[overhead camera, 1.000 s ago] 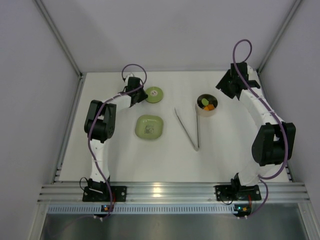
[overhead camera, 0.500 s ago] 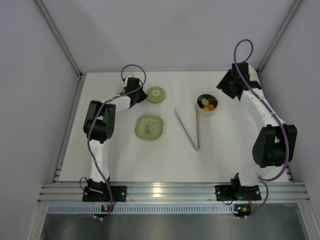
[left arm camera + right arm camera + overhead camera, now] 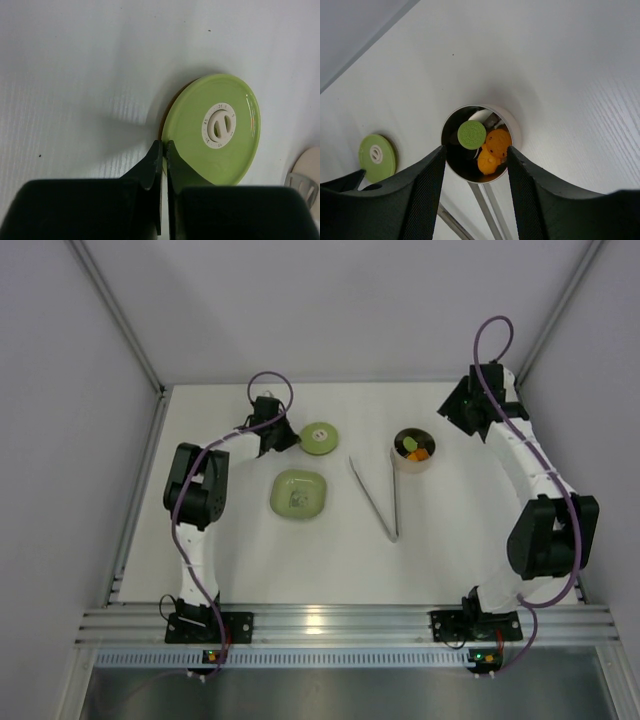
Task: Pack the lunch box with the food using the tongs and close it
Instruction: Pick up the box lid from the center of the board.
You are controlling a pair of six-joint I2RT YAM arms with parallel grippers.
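My left gripper (image 3: 163, 145) is pinched almost together on the near-left rim of the flat round green lid with its white centre mark (image 3: 215, 130). The lid is tilted up off the white table (image 3: 330, 560), with an orange underside showing at its edge.

What matters for closing is the bearing from here. The small round silvery metal tin with beige sides (image 3: 413, 466) stands to the right of the lid, well apart and at about the same depth. I judge the carry to be a sideways run to the right. The tin is open and holds the food (image 3: 492, 147), orange pieces and a round green one.

The long thin silvery metal tongs (image 3: 378, 502) lie between lid and tin. Their hinge is toward the near edge and their arms spread to the far side, mostly nearer than that path.

My right gripper (image 3: 476, 150) hovers above the tin, fingers partly spread and holding nothing. It is the arm closer to the tin. The light green squarish plate (image 3: 285, 502) sits just on the near side of the lid.
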